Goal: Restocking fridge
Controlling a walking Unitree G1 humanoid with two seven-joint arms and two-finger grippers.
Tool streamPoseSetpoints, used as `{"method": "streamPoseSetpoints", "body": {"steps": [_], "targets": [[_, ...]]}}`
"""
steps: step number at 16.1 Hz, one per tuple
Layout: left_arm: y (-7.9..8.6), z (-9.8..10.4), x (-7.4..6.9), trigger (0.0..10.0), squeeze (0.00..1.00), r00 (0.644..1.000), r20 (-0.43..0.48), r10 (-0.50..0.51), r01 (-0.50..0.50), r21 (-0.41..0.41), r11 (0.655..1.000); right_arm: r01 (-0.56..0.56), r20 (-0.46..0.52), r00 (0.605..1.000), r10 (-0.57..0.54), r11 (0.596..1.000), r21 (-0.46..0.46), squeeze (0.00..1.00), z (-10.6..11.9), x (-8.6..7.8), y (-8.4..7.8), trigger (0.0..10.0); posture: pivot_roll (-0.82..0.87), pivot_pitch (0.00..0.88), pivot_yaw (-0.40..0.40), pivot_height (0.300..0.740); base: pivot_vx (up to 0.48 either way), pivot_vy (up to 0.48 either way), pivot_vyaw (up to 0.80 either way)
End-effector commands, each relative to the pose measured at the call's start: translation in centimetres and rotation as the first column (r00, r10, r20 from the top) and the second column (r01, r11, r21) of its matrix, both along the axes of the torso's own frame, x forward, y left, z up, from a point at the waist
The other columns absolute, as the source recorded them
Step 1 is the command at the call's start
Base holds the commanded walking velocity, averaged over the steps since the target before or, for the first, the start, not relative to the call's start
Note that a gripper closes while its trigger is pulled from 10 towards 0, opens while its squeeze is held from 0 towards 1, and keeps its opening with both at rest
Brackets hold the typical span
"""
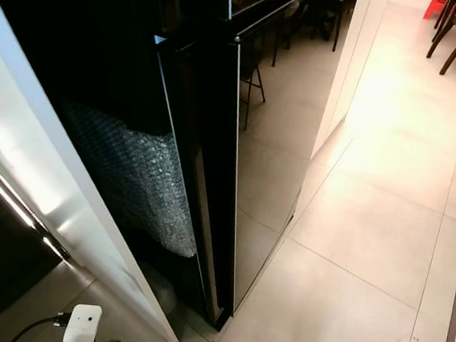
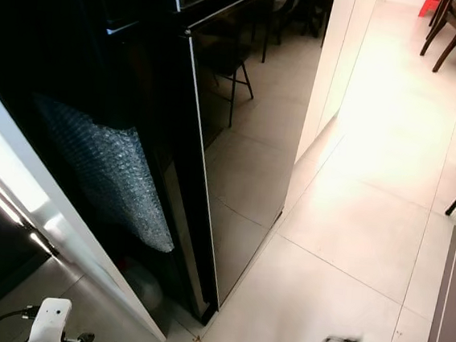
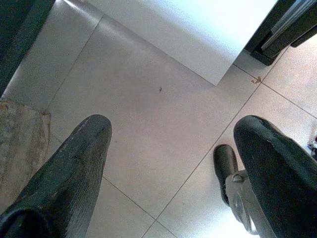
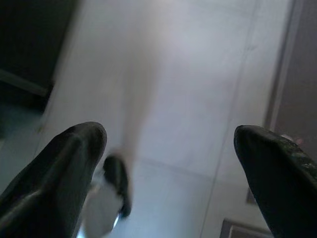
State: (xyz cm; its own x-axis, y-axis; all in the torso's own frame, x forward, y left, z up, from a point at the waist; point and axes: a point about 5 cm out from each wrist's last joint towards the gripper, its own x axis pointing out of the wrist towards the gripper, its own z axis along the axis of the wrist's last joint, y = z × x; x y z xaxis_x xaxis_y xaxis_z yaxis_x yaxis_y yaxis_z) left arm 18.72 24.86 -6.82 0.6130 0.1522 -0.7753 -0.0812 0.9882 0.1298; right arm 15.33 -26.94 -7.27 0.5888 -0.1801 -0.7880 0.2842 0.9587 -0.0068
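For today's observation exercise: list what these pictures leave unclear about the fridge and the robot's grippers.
- Fridge interior: hidden in both eye views by its black doors.
- Right gripper: open, but its wrist view is blurred.
- Left gripper: open over floor tiles; arm cut off by eye view's bottom edge.

1. Both eye views looked down from head height at the black fridge (image 1: 213, 161) and tiled floor (image 1: 367, 233), sharing them.
2. Both wrist views faced the floor.
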Motion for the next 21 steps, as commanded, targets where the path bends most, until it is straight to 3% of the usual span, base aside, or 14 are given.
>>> {"method": "streamPoseSetpoints", "body": {"steps": [1,2,7,12,21], "targets": [[0.4,-0.2,-0.5,10.0,0.00,1.000,-0.028,0.009,-0.009,-0.002,1.000,-0.086,-0.068,0.994,0.087,0.996,0.017,0.00,-1.1,-1.0,1.6,10.0,-0.09,0.010,0.050,0.740,0.000,0.000,0.00],[0.3,-0.2,-0.6,10.0,0.00,0.999,-0.032,0.007,-0.008,-0.007,1.000,-0.141,-0.102,0.985,0.143,0.990,0.022,0.00,-1.5,-1.5,2.4,10.0,-0.09,0.010,0.050,0.740,0.000,0.000,0.00],[0.1,-0.4,-0.7,10.0,0.00,0.999,-0.047,-0.013,0.013,-0.001,1.000,-0.073,-0.090,0.993,0.079,0.995,0.074,0.00,-2.2,-1.9,4.2,10.0,-0.08,0.013,0.053,0.740,0.000,0.000,0.00],[-0.2,-0.5,-0.7,10.0,0.00,0.998,-0.051,-0.021,0.021,0.000,1.000,-0.017,-0.112,0.993,0.024,0.998,0.062,0.00,-2.6,-3.6,3.4,10.0,-0.08,0.015,0.054,0.740,0.000,-0.245,0.00],[-0.3,-0.4,-0.5,10.0,0.00,0.999,-0.046,-0.019,0.019,0.000,1.000,0.022,-0.100,0.995,-0.015,0.998,0.064,0.00,-2.6,-3.4,3.6,10.0,-0.09,0.017,0.058,0.740,0.000,-0.306,0.00]]}}
